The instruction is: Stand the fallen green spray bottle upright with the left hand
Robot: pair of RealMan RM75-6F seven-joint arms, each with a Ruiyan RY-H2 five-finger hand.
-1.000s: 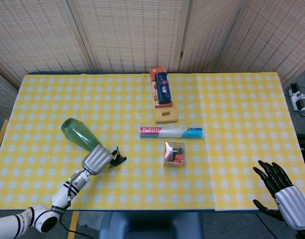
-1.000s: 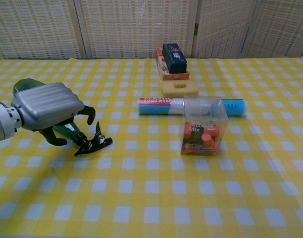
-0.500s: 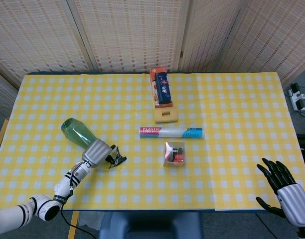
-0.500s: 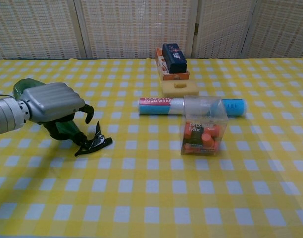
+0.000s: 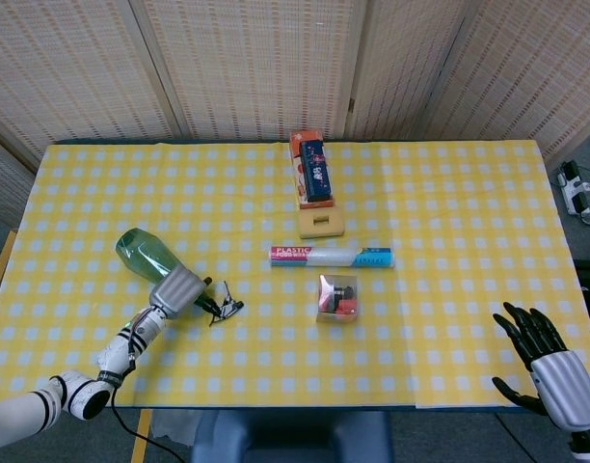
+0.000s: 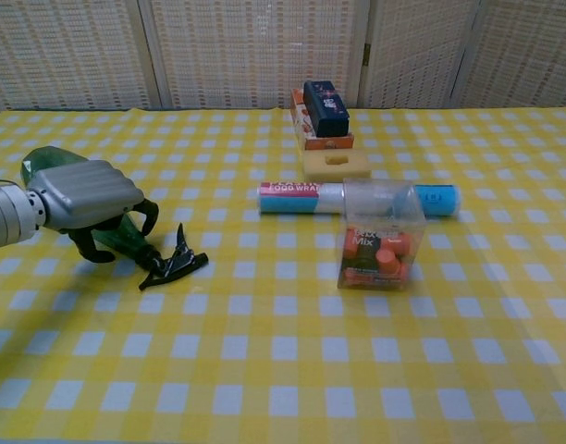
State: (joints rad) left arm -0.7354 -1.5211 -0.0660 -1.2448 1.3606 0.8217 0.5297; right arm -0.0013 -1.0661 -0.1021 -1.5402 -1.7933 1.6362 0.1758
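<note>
Plastic-wrap box (image 5: 331, 257) mid-table; clear snack tub (image 5: 337, 297) near; stacked boxes (image 5: 312, 179) behind.

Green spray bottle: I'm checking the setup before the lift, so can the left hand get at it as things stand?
Probably yes. The left hand is already over the fallen green spray bottle, fingers curled around its neck, and nothing lies between them. Whether the grip is firm cannot be told.

My left hand (image 5: 176, 288) lay over the fallen spray bottle (image 5: 146, 255) at the left of the table (image 5: 449, 193), the bottle's nozzle (image 6: 175, 264) pointing toward the middle. My right hand (image 5: 550, 371) sat off the near right corner. At centre, a small clear box (image 5: 337, 296) stood just before a wrap roll (image 5: 331, 256); behind the roll, a block (image 5: 321, 224), then stacked boxes (image 5: 310, 167).
</note>
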